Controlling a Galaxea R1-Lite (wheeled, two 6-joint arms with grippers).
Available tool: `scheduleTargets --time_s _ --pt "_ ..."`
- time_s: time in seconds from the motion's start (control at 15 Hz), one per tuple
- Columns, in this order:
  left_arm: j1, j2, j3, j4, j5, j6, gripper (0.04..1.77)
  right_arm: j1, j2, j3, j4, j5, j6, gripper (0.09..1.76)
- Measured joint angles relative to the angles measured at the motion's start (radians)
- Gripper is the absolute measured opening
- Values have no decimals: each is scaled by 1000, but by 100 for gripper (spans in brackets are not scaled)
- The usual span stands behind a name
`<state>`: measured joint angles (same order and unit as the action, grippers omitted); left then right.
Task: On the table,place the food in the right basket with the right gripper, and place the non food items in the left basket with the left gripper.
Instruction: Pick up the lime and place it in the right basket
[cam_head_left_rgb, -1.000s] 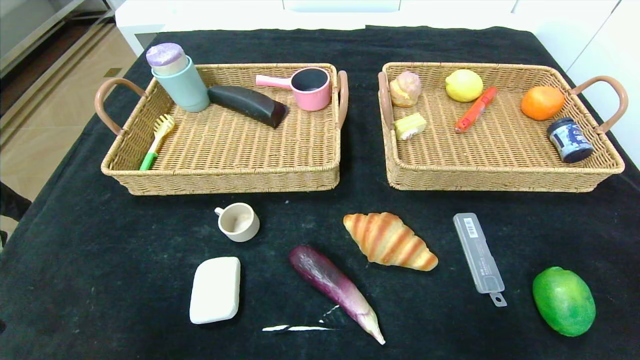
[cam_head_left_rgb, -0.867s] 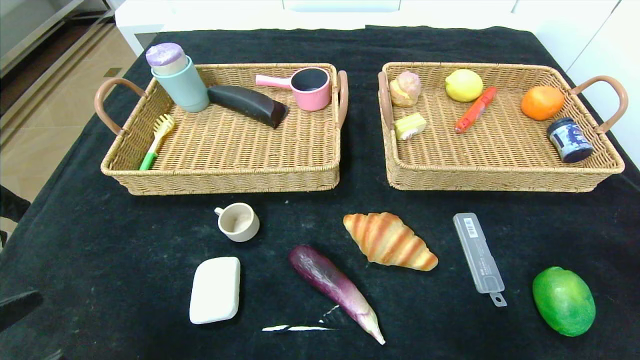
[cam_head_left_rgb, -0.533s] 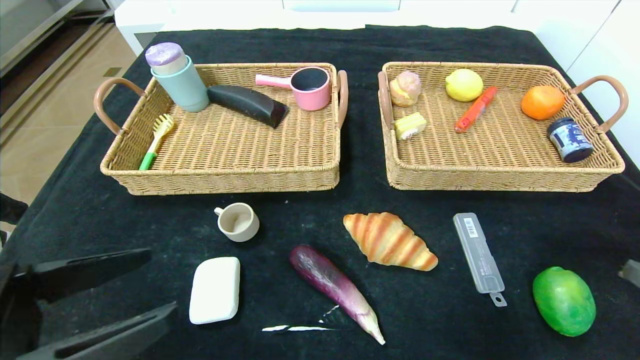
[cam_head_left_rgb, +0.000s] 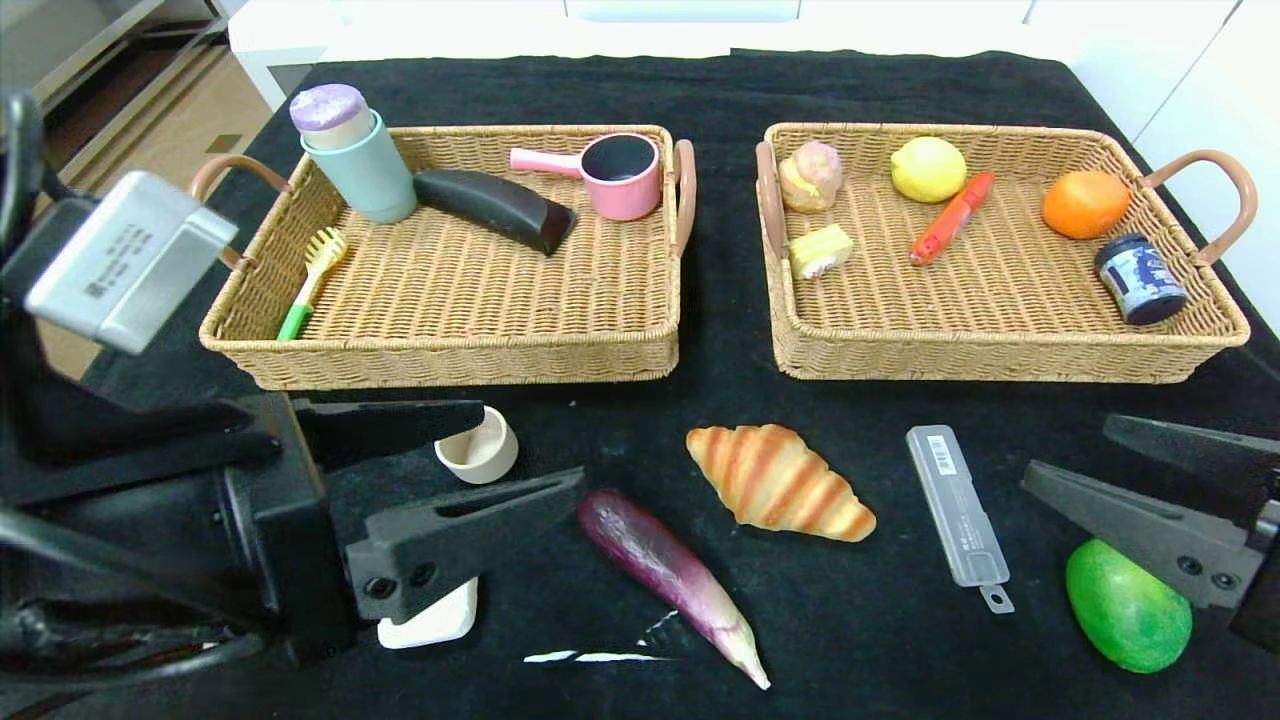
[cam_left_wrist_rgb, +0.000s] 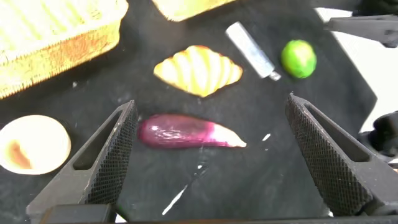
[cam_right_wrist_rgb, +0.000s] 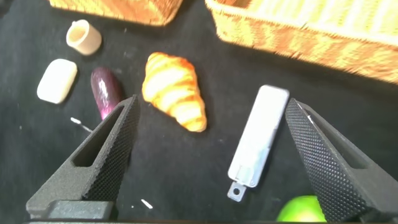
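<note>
Both arms are at the approach stage, with nothing picked up yet. Nearest on the left, the left gripper (cam_head_left_rgb: 470, 465) hangs with its jaws spread wide over the white soap bar (cam_head_left_rgb: 430, 620) and the small beige cup (cam_head_left_rgb: 480, 450), both lying on the black cloth. On the near right, the right gripper (cam_head_left_rgb: 1085, 455) is spread as well, above the green mango (cam_head_left_rgb: 1125, 610). Between them lie the purple eggplant (cam_head_left_rgb: 665, 570), the croissant (cam_head_left_rgb: 780, 482) and the grey utility knife case (cam_head_left_rgb: 955, 505). Farther back stand the left basket (cam_head_left_rgb: 450, 365) and right basket (cam_head_left_rgb: 1000, 360), each already holding several items. Next, I judge, each gripper must descend and straddle one item: soap or cup for the left, mango for the right.
</note>
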<state>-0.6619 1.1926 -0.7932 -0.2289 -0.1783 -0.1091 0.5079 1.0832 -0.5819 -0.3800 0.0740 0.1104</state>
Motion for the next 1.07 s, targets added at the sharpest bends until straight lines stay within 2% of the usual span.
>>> scheduleTargets --time_s 0.53,0.73,0.87,1.07 --pt "-3 4 6 -27 7 17 172 17 29 7 -6 -3 -7 171" --pt "-1 0 15 -39 8 17 172 -19 31 30 -46 -1 -59 171" --pt "2 -1 16 -39 11 17 172 -31 30 33 -47 -3 -47 171" --pt "4 -8 17 -39 10 16 172 -37 24 13 16 -68 -24 171"
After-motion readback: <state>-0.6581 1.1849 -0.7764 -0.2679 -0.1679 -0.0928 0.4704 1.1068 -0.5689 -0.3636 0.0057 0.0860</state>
